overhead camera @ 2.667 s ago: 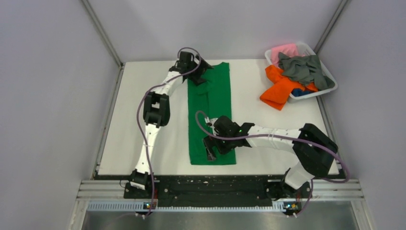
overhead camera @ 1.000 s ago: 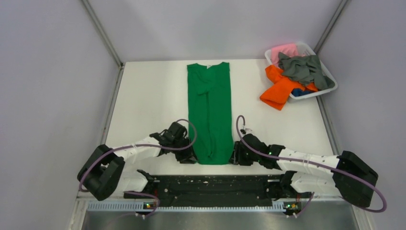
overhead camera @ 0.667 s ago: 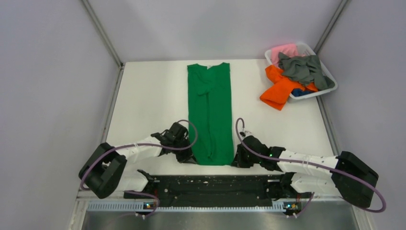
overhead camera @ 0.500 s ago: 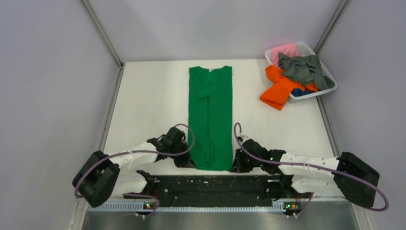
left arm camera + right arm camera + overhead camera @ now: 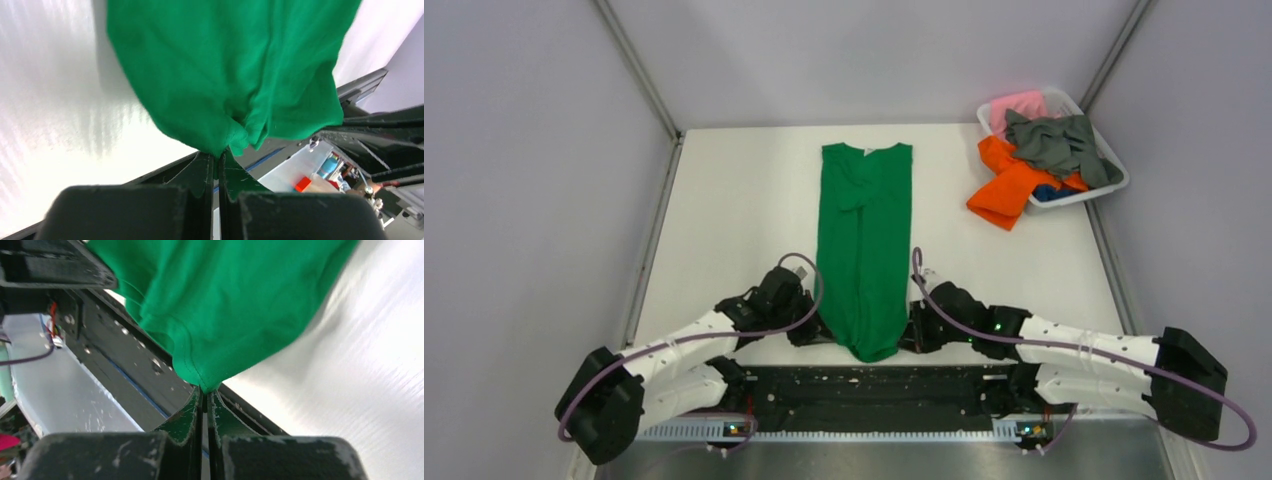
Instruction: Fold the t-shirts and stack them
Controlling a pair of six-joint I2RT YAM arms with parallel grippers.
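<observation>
A bright green t-shirt [image 5: 865, 235], folded into a long narrow strip, lies down the middle of the white table with its collar at the far end. My left gripper [image 5: 821, 331] is shut on the strip's near left hem corner [image 5: 222, 145]. My right gripper [image 5: 911, 336] is shut on the near right corner [image 5: 205, 385]. The near hem is lifted off the table and sags in a rounded fold between the two grippers. More t-shirts, orange [image 5: 1007, 187], dark grey [image 5: 1058, 145], pink [image 5: 1016, 104] and a bit of blue [image 5: 1046, 193], lie heaped at the far right.
A white plastic basket [image 5: 1114, 160] holds the heap at the far right corner, with the orange shirt spilling over its rim onto the table. The black mounting rail [image 5: 874, 385] runs along the near edge. Grey walls close in on both sides.
Both grippers have shut on the near hem corners of the green shirt. They have raised the hem and drawn it in, so it bunches between them.
</observation>
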